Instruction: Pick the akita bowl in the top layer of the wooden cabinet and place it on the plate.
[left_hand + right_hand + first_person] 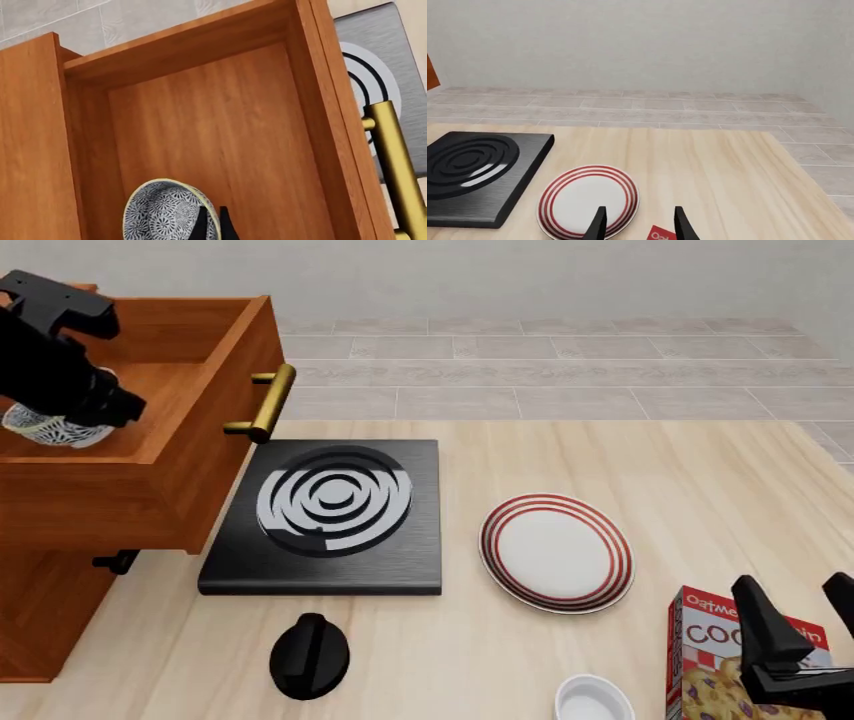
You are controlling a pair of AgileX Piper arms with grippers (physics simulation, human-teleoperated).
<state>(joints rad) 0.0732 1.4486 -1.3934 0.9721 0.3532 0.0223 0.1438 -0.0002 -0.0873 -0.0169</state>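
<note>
Far left in the front view, the wooden cabinet (54, 610) has its top layer (160, 480) pulled out over the table, brass handle (267, 402) sticking out toward the stove. The left arm is reaching down into that drawer, and the akita bowl (51, 427) is tipped up, held by its rim in the left gripper (94, 410). In the left wrist view the bowl (167, 212) is tipped on its side-ish, patterned face showing, and the two dark fingertips (200, 227) are close together right at its rim, one on each side of the edge from what I can see, so it looks pinched on the rim. Just right of the cabinet is the black stove (327, 515) with white rings, with a black knob-shaped thing (310, 655) in front of it. Next over, the plate (557, 551) lies flat on the table, bare, well apart from the bowl. Nearer the front edge there's a small white bowl (594, 700), then a cereal box (727, 660). The right gripper (807, 615) hovers over that box, fingers spread apart and holding nothing; its wrist view shows the plate (588, 200) just ahead of it.
</note>
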